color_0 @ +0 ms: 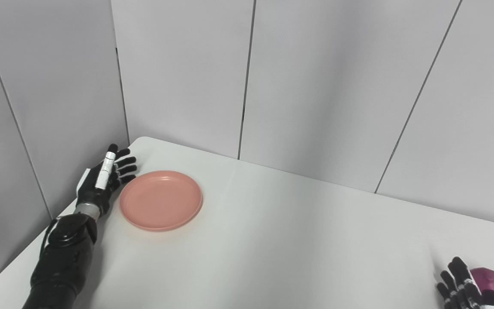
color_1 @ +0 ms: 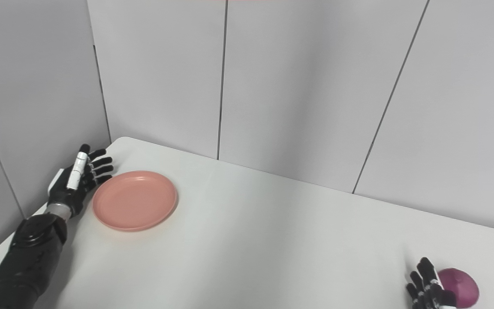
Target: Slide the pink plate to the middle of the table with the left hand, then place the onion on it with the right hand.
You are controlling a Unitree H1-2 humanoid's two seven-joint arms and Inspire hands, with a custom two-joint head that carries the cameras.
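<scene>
We find the pink plate [color_0: 161, 200] lying flat near the table's [color_0: 272, 240] far left corner, well short of the middle. It looks like light, stiff plastic with a shallow raised rim, so we judge it will slide easily on the smooth white top; a sideways push low against the left rim should serve better than any pinch, since pressing down on the edge could tip it. Our left hand [color_0: 103, 180] stands on edge just beside that rim, palm toward the plate, fingers spread and extended, holding nothing; the forearm runs up along the table's left edge. Whether the fingertips touch the rim we cannot tell.

The purple onion [color_1: 459, 286] sits at the near right corner, round and firm, likely to roll. Our right hand [color_1: 429, 285] waits right against its left side, fingers upright and apart, apparently not closed on it.
</scene>
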